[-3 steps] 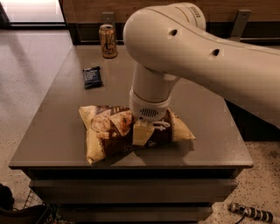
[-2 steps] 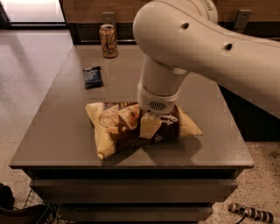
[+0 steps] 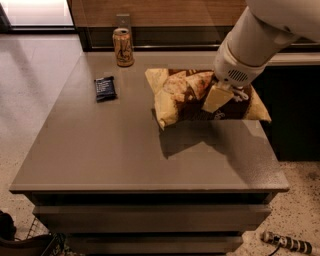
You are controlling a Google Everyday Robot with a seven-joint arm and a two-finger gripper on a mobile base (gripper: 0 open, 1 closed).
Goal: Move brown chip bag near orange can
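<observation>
Here, a chip bag held over a grey-brown table.

The matte table top (image 3: 125, 150) stands on a pale speckled floor (image 3: 30, 100), with a wood-panelled wall (image 3: 175, 12) behind. The gripper (image 3: 220, 99), over the table's back right, is clamped on the brown chip bag (image 3: 182, 97), which hangs clear of the top with its shadow below. Its long axis runs left to right, the right end lower in view. The orange can (image 3: 123, 47) stands upright at the back edge, near the bag's left end but apart; a dark blue snack packet (image 3: 105, 88) lies further left.
</observation>
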